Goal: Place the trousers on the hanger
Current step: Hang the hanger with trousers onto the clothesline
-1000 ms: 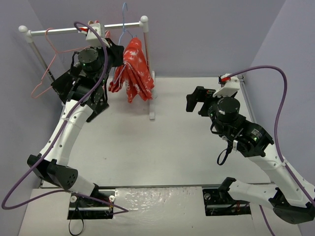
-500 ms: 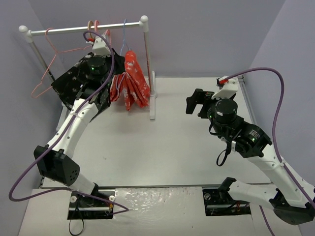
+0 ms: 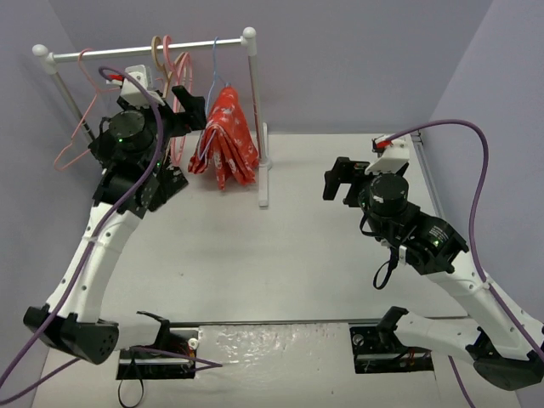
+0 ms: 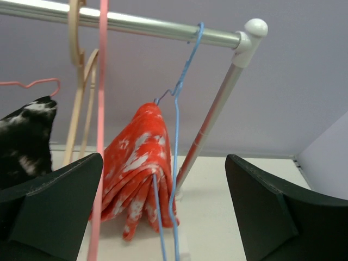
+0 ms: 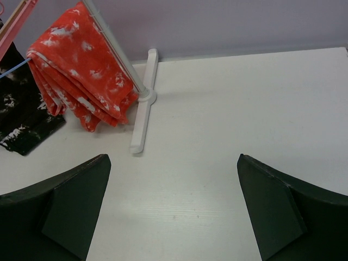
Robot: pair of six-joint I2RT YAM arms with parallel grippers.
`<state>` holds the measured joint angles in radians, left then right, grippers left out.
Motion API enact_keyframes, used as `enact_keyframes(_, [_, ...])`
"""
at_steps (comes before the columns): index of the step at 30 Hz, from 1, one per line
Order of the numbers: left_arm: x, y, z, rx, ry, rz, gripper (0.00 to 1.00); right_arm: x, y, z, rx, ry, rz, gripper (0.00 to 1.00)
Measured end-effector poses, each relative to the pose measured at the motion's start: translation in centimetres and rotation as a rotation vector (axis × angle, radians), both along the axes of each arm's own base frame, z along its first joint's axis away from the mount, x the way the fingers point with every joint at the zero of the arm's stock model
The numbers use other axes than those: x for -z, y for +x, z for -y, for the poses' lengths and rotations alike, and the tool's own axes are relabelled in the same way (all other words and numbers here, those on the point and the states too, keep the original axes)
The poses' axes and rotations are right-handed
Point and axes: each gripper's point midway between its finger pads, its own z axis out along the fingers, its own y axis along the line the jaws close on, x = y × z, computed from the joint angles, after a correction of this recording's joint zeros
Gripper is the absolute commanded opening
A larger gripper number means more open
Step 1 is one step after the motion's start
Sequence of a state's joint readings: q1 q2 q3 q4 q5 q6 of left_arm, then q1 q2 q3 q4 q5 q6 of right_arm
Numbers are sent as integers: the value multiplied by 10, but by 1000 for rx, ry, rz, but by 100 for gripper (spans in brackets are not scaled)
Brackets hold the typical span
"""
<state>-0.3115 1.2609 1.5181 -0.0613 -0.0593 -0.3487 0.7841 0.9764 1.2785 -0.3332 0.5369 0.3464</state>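
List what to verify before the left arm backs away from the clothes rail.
1. Red-orange speckled cloth trousers draped over the thin light-blue wire hanger: ok.
2. Hanger hook over the silver rail: ok.
3. Left gripper open, gripping nothing: ok.
4. Left gripper clear of the pink hanger beside it: cannot tell; that hanger crosses in front of one finger in the wrist view.
5. Right gripper open and empty over the white table, away from the rail: ok.
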Motion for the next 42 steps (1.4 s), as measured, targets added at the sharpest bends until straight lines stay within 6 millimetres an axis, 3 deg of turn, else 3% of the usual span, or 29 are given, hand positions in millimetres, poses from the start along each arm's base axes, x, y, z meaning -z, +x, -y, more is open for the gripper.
enact_keyframes(3, [-3,-33,-17,-30,48,-20,97,-4,-1,9,22,-24,19,100])
enact_keyframes(8, [17,-100,-52,-89,148,-96,97,-20,-12,33,63,-41,76,100])
enact_keyframes(14, [75,-176,-97,-189,221,-208,97,-30,-35,66,100,-42,144,100])
enact_keyframes(18, [103,-215,-122,-258,228,-254,97,-28,-45,80,108,-50,167,100])
enact_keyframes(28, [171,-245,-143,-332,277,-433,97,-1,-57,96,114,-120,162,100])
enact_keyframes(35, [171,-258,-157,-391,261,-409,97,10,-59,95,96,-130,155,100])
enact_keyframes(42, [181,-255,-158,-406,278,-439,97,13,-62,95,79,-133,159,100])
